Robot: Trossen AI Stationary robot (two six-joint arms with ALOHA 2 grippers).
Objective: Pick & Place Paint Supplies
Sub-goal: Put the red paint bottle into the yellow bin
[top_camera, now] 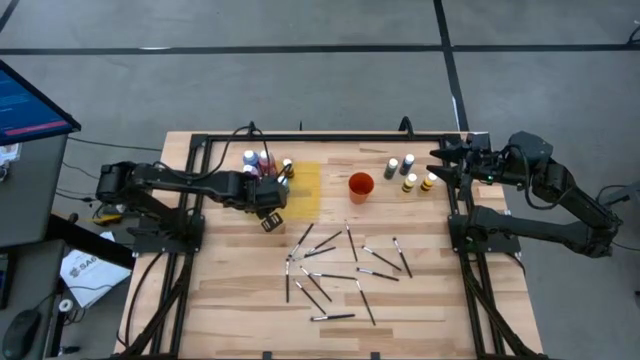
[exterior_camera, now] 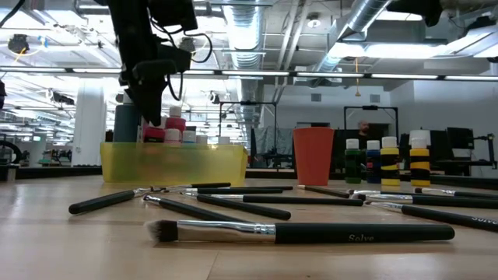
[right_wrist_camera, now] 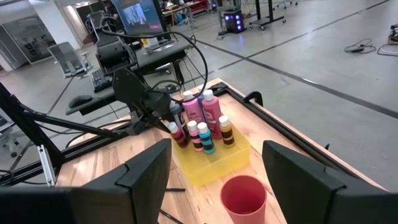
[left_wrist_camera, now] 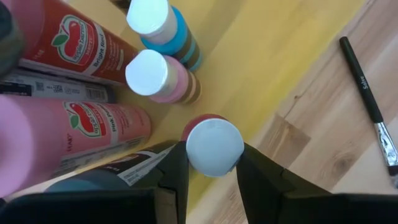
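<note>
Brushes [exterior_camera: 299, 231] lie scattered nearest on the table [top_camera: 420, 300], short of the yellow tray [top_camera: 305, 190]. Over the tray's edge the left claw [left_wrist_camera: 211, 165] grips a white-capped bottle [left_wrist_camera: 214, 146]; lowering could topple neighbouring bottles [left_wrist_camera: 163, 78]. Beyond the tray, the right claw [right_wrist_camera: 214, 171] waits, spread wide.

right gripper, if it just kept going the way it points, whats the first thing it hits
Probably the orange-red cup: it sits low between the open fingers of the right gripper. Past it is the yellow tray of bottles. Depth is unclear, so it might pass above the cup.
</note>
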